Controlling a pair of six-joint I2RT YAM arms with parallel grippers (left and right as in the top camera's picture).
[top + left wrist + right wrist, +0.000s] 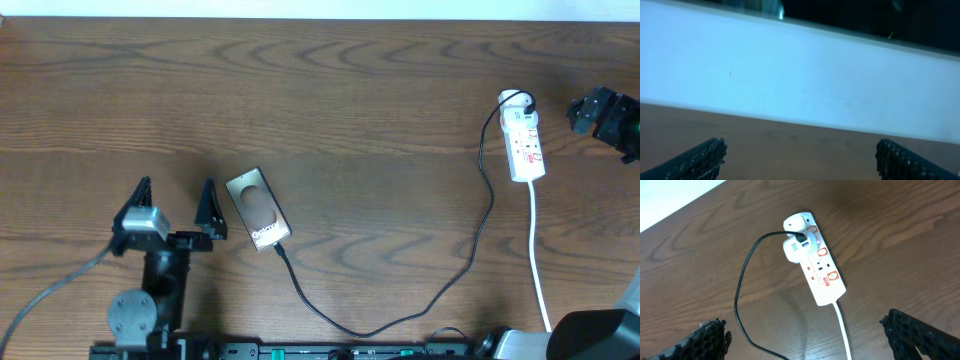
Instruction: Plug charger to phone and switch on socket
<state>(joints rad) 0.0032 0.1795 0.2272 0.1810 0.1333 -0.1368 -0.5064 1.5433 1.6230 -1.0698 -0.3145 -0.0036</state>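
Observation:
The phone [258, 208] lies flat left of centre, its "Galaxy" lettering toward the front. The black charger cable [440, 292] runs from the phone's front end in a long loop to a white adapter plugged in the socket [526, 142], a white power strip with red marks at the right. In the right wrist view the socket [821, 272] and the cable [741, 290] lie below the open jaws. My left gripper [176, 200] is open and empty, just left of the phone. My right gripper [600, 112] is open, right of the socket, above the table.
The strip's white cord [540, 265] runs to the front edge. A white wall [800, 80] borders the table's far edge. The arm bases stand at the front edge.

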